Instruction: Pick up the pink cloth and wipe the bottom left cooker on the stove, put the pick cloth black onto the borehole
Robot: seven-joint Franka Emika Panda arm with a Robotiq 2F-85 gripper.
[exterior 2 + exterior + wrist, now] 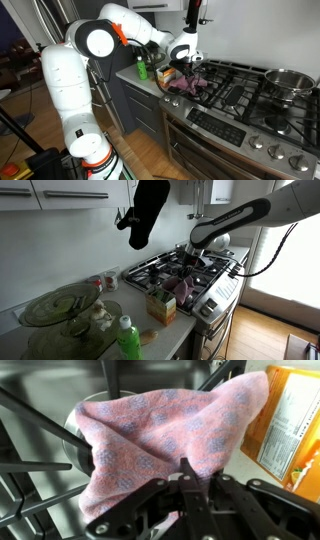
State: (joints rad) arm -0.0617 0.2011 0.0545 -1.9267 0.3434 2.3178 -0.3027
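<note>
My gripper (187,472) is shut on the pink cloth (160,425), which hangs bunched up over a burner of the stove (40,395). Its black grate bars (25,465) show at the left of the wrist view. In both exterior views the cloth (180,283) (187,85) lies on the stove corner nearest the counter. The gripper (190,266) (188,68) stands straight above it, pointing down. The stove (205,292) (245,100) is silver with black grates and a row of knobs along its front. The burner under the cloth is mostly hidden.
An orange carton (292,420) (160,307) stands close beside the cloth on the counter. A steel pot (218,240) (290,80) sits on a far burner. A green bottle (127,340), a glass bowl (55,307) and a hanging black mitt (150,210) are nearby.
</note>
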